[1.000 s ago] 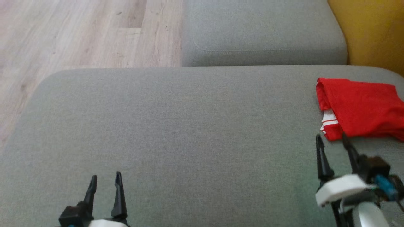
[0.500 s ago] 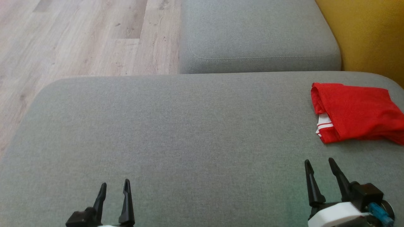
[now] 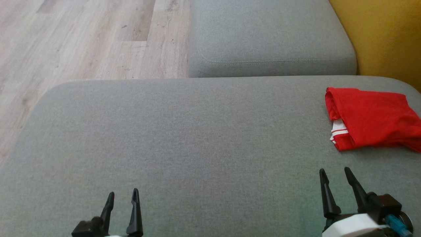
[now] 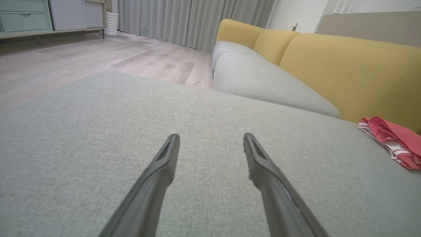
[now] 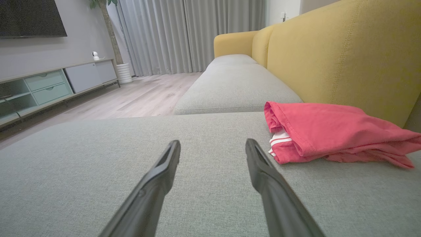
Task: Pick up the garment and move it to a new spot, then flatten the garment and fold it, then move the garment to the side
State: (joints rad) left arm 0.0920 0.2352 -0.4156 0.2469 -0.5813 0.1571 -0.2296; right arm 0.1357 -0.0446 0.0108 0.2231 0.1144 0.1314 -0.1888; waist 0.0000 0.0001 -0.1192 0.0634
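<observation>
The garment (image 3: pixel 371 118) is red with a white-striped trim and lies folded at the far right of the grey sofa cushion (image 3: pixel 184 138). It also appears as a red bundle (image 5: pixel 329 135) in the right wrist view and at the right edge (image 4: pixel 394 140) of the left wrist view. My right gripper (image 3: pixel 334 172) hovers open a little short of the garment, apart from it, nothing between its fingers. My left gripper (image 3: pixel 123 194) is open and empty at the lower left over bare cushion.
A second grey seat cushion (image 3: pixel 269 36) lies beyond the big one. The yellow sofa back (image 3: pixel 381 36) rises just behind the garment. Wooden floor (image 3: pixel 82 39) drops off past the cushion's left and far edges. A low TV cabinet (image 5: pixel 49 85) stands across the room.
My right gripper has drawn back from the garment's near edge toward me. The left gripper has also pulled back slightly. The camera has shifted a little.
</observation>
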